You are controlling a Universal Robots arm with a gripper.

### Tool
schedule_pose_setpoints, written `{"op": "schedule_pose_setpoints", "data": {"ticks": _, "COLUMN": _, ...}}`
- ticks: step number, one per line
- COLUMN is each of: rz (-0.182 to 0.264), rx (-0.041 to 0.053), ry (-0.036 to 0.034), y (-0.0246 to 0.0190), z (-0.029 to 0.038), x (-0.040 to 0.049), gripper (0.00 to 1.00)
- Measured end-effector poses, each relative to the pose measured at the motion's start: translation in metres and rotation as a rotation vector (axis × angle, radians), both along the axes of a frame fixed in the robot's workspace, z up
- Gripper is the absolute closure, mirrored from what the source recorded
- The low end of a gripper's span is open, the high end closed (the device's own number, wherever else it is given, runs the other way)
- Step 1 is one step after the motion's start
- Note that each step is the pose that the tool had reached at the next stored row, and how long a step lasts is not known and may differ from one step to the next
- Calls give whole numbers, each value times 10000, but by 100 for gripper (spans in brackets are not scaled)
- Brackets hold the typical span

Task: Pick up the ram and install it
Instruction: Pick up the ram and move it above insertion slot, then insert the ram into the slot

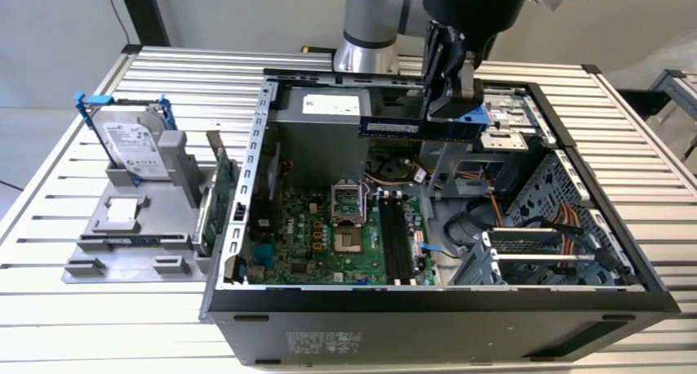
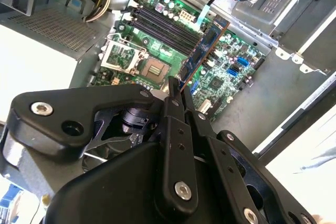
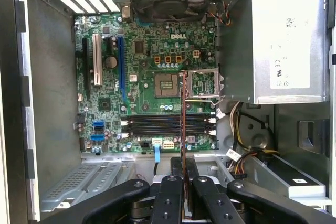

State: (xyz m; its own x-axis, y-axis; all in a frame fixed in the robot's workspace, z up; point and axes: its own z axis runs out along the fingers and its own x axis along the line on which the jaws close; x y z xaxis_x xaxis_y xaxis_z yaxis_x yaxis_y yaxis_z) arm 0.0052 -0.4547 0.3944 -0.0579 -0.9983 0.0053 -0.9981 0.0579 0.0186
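Gripping the ram (image 1: 419, 126), fingers (image 1: 446, 82) hang above open PC case (image 1: 259, 158) w/ mobo (image 1: 310, 245) below.

The exterior view looked steeply down from well back over the whole open case (image 1: 436, 299) on the table (image 1: 87, 325). Both wrist views sat close behind my gripper (image 3: 182, 179), facing into it. All three shared the motherboard (image 1: 310, 235).
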Motion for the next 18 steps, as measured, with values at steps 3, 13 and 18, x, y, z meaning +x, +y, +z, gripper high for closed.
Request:
{"op": "schedule_pose_setpoints", "data": {"ticks": 3, "rz": -79, "rx": 0, "ry": 0, "y": 0, "z": 0, "x": 0, "gripper": 100}}
{"op": "schedule_pose_setpoints", "data": {"ticks": 13, "rz": -657, "rx": -1, "ry": 0, "y": 0, "z": 0, "x": -3, "gripper": 100}}
{"op": "schedule_pose_setpoints", "data": {"ticks": 18, "rz": -964, "rx": 0, "ry": 0, "y": 0, "z": 0, "x": -3, "gripper": 100}}
